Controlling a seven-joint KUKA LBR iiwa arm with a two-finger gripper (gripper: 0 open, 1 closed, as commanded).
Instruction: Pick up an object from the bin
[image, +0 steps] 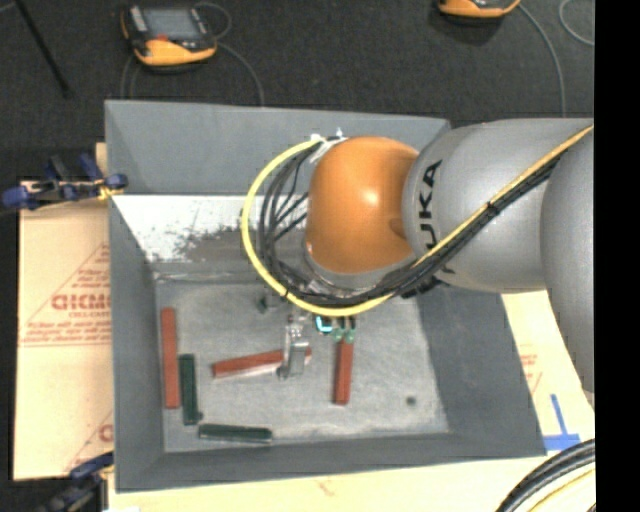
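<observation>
Bin (132, 320): grey, five sticks loose on the floor, none stacked.

6 o'clock, closest to the near rim: near green stick (235, 433), lying 9–3.

8 o'clock: left green stick (187, 390) and left red stick (168, 358), just beside each other, both lying 12–6.

Centre: middle red stick (245, 366), flat on the floor. Its long axis is close to 9–3, with the 9 end a little nearer the camera. Its 3 end meets the gripper (295, 357), so the stick runs away from the gripper toward 9 o'clock. The gripper's metal overlaps the stick's tip; touching or just above, cannot tell. Open or closed, cannot tell.

At 3 o'clock of the gripper, near but apart: right red stick (343, 372), lying 12–6.

Farther back: orange cover (360, 205) ringed with cables, directly over the gripper. The arm (490, 220) comes in from 3 o'clock.

Judgement: the middle red stick is the likely pick and is not yet lifted. The gripper stands at the stick's end, not at its middle. A squeeze would have to act along 12–6, across the stick's short axis. Held at the tip, the stick could swing or slip out on the lift.
</observation>
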